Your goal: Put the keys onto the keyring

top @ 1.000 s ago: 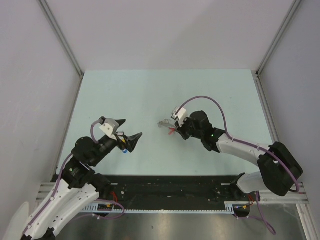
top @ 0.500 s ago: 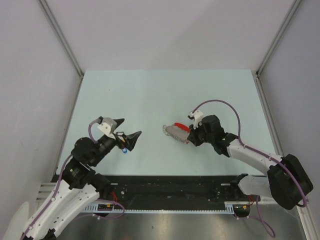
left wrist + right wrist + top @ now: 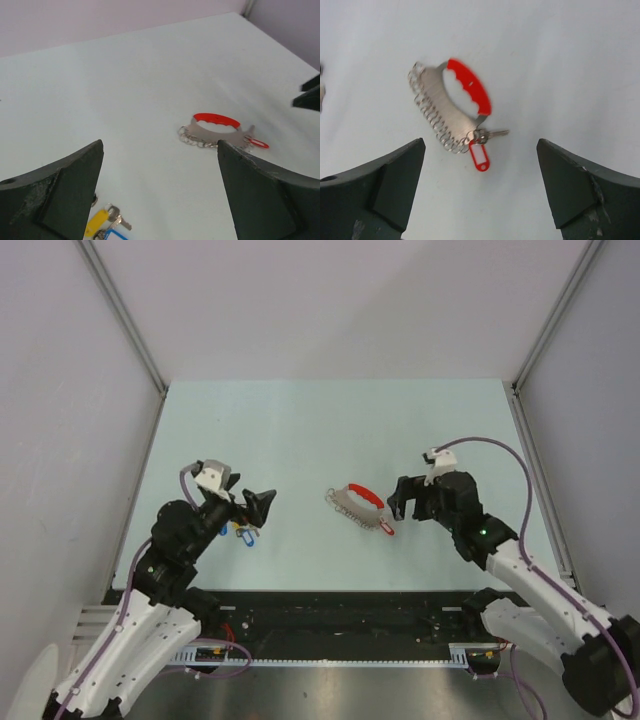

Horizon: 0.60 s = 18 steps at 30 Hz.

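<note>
Both stand open and empty: the right gripper (image 3: 399, 502) near the tagged end of the keyring (image 3: 357, 505), the left gripper (image 3: 246, 512) farther off, over the loose keys (image 3: 241, 533).

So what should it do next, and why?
Probably lower the open left gripper onto the yellow and blue keys just beneath it: they lie loose on the table, while the keyring, apparently carrying only a red-tagged key, sits free, the right gripper open beside it.
</note>
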Motion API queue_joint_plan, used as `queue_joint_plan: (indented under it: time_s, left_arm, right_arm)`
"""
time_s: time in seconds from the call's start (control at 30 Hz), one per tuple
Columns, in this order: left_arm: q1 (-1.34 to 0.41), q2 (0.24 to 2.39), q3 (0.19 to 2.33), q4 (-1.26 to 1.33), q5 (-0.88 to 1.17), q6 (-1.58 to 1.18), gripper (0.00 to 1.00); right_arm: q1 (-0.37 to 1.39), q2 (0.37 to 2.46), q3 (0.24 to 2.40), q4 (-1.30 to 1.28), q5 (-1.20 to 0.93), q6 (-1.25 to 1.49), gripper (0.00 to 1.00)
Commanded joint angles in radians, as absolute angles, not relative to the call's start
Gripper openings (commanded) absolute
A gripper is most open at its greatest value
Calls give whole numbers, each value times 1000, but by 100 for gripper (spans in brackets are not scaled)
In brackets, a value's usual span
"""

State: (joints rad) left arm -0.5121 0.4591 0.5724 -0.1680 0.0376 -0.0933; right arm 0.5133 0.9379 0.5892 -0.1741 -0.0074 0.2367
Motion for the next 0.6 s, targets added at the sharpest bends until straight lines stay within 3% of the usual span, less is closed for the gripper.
queue_joint_plan:
  time_s: [0.0,0.2,0.57]
  left_arm:
    - [-393,523,612,-190,35,-170,100]
    - [-331,526,630,-205,-67,-232,100]
    - [-331,331,615,-262,-238,-200,100]
  right_arm:
    - [497,754,614,-247,274,308,100]
    - [497,559,614,-317,543,325,100]
    - [497,308,600,-367,558,252,100]
